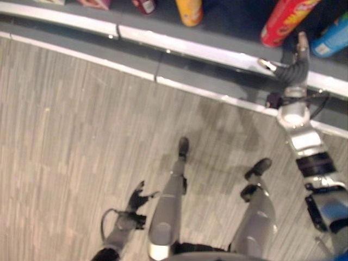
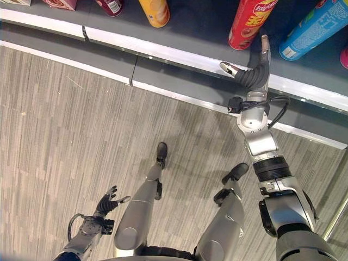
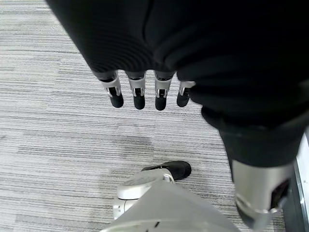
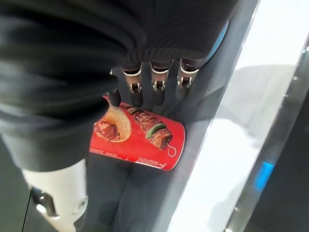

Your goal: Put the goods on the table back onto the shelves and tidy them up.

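A red snack tube [image 2: 251, 22] stands on the dark low shelf [image 2: 206, 32], and it also appears past my fingers in the right wrist view as the red tube [image 4: 140, 137]. My right hand [image 2: 255, 73] reaches over the shelf's white front edge, just in front of and right of that tube. Its fingers [image 4: 157, 84] are straight, its thumb is spread to the left, and it holds nothing. My left hand [image 2: 106, 205] hangs low over the floor at the lower left, open and empty, with its fingers [image 3: 139, 94] relaxed.
A blue tube [image 2: 315, 27] stands right of the red one. Further left on the shelf are an orange tube [image 2: 155, 12], a dark red item [image 2: 110, 5] and a pink box [image 2: 60, 4]. A white-edged lower ledge [image 2: 179, 92] runs in front, above grey striped floor [image 2: 65, 125].
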`<state>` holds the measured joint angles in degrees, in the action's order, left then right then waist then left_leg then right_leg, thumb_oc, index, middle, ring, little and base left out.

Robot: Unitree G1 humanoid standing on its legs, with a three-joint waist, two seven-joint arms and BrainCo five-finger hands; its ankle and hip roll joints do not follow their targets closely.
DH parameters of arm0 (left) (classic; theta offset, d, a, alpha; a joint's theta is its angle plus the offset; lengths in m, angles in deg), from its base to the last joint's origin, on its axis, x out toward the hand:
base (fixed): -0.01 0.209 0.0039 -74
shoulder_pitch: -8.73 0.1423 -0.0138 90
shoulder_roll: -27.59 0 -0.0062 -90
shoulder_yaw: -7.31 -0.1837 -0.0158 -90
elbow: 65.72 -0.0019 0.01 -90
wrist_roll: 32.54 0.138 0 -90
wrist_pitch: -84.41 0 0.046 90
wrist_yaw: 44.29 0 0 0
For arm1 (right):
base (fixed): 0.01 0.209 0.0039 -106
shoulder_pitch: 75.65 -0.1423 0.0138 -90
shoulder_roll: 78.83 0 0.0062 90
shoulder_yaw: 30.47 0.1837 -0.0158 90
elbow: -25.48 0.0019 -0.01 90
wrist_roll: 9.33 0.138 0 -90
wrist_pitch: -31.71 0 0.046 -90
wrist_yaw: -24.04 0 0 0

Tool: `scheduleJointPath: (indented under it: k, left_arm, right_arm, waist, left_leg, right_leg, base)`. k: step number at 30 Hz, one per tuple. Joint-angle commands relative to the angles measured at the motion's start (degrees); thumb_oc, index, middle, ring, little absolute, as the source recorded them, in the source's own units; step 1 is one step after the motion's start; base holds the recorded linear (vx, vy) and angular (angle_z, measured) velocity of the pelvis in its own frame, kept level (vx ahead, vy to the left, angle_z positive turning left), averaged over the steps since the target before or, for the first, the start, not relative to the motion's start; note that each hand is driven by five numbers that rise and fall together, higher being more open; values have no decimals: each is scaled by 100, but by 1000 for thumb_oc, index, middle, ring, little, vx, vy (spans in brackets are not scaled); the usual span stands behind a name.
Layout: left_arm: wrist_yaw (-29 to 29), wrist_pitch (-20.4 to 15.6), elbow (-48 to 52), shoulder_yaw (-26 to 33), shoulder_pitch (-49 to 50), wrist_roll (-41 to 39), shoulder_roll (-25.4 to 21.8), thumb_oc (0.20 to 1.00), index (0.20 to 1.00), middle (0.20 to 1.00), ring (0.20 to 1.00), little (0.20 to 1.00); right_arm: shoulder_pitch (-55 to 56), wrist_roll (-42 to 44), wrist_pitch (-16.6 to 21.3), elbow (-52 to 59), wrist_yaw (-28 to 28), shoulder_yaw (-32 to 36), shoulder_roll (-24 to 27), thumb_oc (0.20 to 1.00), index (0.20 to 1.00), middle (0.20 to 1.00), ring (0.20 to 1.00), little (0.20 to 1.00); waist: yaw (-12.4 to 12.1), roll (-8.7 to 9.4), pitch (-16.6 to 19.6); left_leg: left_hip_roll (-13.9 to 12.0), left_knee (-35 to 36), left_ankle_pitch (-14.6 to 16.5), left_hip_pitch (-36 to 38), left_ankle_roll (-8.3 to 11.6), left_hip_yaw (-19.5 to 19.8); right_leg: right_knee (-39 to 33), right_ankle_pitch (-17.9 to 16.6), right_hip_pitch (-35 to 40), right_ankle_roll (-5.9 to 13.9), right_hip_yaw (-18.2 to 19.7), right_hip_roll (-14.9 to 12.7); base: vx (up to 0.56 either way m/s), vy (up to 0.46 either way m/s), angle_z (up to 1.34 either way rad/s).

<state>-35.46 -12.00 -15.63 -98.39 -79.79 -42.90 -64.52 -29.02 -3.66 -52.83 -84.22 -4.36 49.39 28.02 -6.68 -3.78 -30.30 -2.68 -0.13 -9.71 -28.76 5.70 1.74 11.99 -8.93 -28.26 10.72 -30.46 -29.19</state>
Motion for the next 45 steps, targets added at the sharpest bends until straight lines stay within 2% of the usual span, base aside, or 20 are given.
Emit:
scheduleJointPath:
  k: [1,14,31,45]
  left_arm:
    - [43,-66,3,-274,181,-265,-345,1000,1000,1000,1000,1000]
    - [51,-88,52,-324,205,-313,-380,1000,1000,1000,1000,1000]
    - [-33,-102,123,-355,239,-371,-497,1000,1000,1000,1000,1000]
    - [-42,-89,181,-378,253,-432,-522,1000,1000,1000,1000,1000]
  right_arm:
    - [-440,10,200,-51,-191,156,505,1000,1000,1000,1000,1000]
    - [-763,119,174,-422,-258,91,687,1000,1000,1000,1000,1000]
    - [-1306,323,165,-730,17,-306,1078,1000,1000,1000,1000,1000]
    - [-1555,368,125,-866,141,-553,975,1000,1000,1000,1000,1000]
  waist:
    - [-188,-162,56]
    - [-208,-174,56]
    - [-279,-212,71]
    - [-316,-242,88]
  left_leg:
    - [-36,513,692,589,188,-188]
    - [-39,513,700,591,191,-167]
    - [-36,513,708,622,185,-158]
    - [-18,513,725,631,167,-137]
  right_leg:
    - [796,-42,-492,428,642,-243]
    - [843,-22,-531,428,656,-240]
    - [988,-3,-606,428,695,-270]
    - [1091,18,-656,428,724,-282]
  base:
    - [0,0,0]
    - [0,0,0]
    - [0,0,0]
    - [0,0,0]
